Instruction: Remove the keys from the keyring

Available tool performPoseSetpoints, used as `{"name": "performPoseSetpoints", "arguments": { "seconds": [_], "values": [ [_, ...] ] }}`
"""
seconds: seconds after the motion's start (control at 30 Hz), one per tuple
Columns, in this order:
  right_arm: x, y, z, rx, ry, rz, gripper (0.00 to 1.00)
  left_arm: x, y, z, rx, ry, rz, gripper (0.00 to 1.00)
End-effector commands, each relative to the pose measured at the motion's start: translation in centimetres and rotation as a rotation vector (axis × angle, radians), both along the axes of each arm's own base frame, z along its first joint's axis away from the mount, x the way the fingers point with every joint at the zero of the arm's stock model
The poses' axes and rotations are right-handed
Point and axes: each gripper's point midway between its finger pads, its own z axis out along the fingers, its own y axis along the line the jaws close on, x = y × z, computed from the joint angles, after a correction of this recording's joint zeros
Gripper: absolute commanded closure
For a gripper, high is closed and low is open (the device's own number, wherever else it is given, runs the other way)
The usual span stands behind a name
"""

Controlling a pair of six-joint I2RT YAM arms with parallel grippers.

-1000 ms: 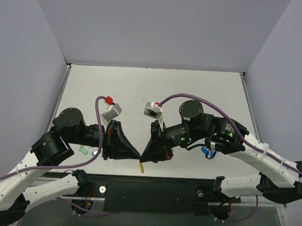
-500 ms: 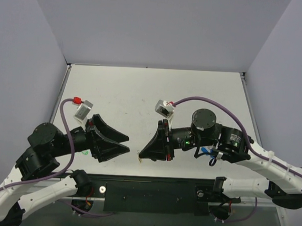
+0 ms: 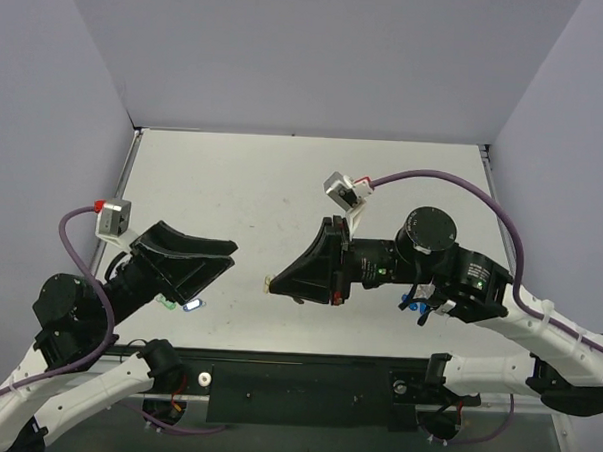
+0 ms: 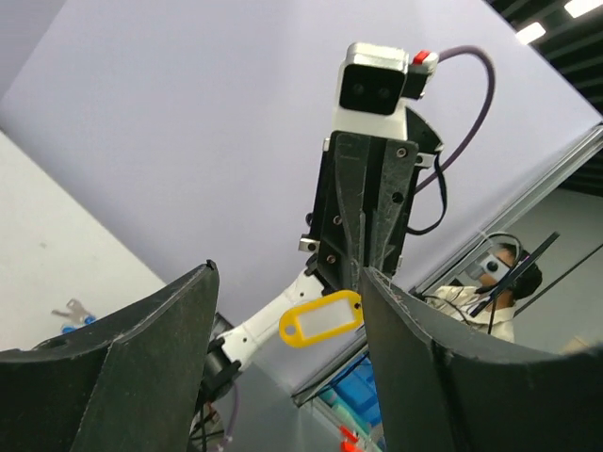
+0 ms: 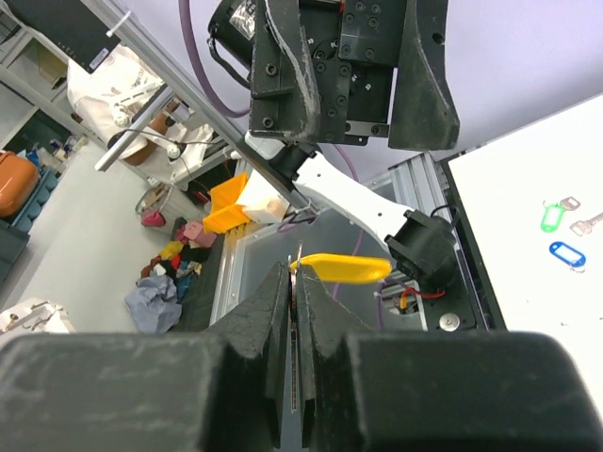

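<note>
Plainly the keyring [image 4: 320, 318] is with the right fingers [image 3: 280, 282], which are pinched flat together on its thin wire and hold it up off the counter [image 3: 234, 173]. Its yellow tag [image 5: 344, 268] sticks out sideways just past their tips, long axis lying across the line of the fingers, not along it. The left fingers [image 3: 212, 265] are spread wide with nothing between them. They face the right pair almost nose to nose, and from their wrist view the tag sits straight ahead in the gap between them, though well apart from both. The key itself I cannot make out from where I stand: it is too small against the ring, and I cannot tell whether it hangs there at all. My guess is that the left arm is the one free to make the coming move. It would have to go straight forward along its own line, then close beside the right fingertips on whatever hangs off the ring. It would need to take that from the side away from the tag, so the tag does not get in the way.
</note>
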Motion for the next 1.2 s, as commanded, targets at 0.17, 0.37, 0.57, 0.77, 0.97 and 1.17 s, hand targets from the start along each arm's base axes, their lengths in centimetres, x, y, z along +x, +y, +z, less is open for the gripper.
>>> {"name": "performPoseSetpoints", "arguments": {
  "seconds": [0.17, 0.37, 0.57, 0.77, 0.97, 1.17],
  "values": [
    [0.1, -0.9, 1.3, 0.127, 0.002, -0.044, 1.00, 0.0, -2.7, 1.8, -0.069, -0.057, -0.105, 0.34],
    [1.2, -1.8, 0.6, 0.177, 0.006, -0.123, 1.00, -0.2, -3.6, 1.3, -0.072, -0.045, -0.155, 0.37],
    [2.5, -1.9, -0.1, 0.226, 0.040, -0.204, 1.00, -0.6, -4.0, 0.3, -0.060, -0.026, -0.179, 0.39],
    [3.1, -2.1, -1.3, 0.193, 0.020, -0.235, 1.00, -0.6, -5.1, -0.8, -0.021, -0.008, -0.197, 0.42],
    [2.9, -1.9, -1.3, 0.209, 0.022, -0.223, 1.00, -0.7, -6.3, -1.8, 0.009, 0.016, -0.200, 0.45],
    [2.5, -2.3, -0.8, 0.204, 0.025, -0.212, 1.00, -0.9, -6.7, -1.7, 0.037, 0.025, -0.193, 0.46]
  ]
}}
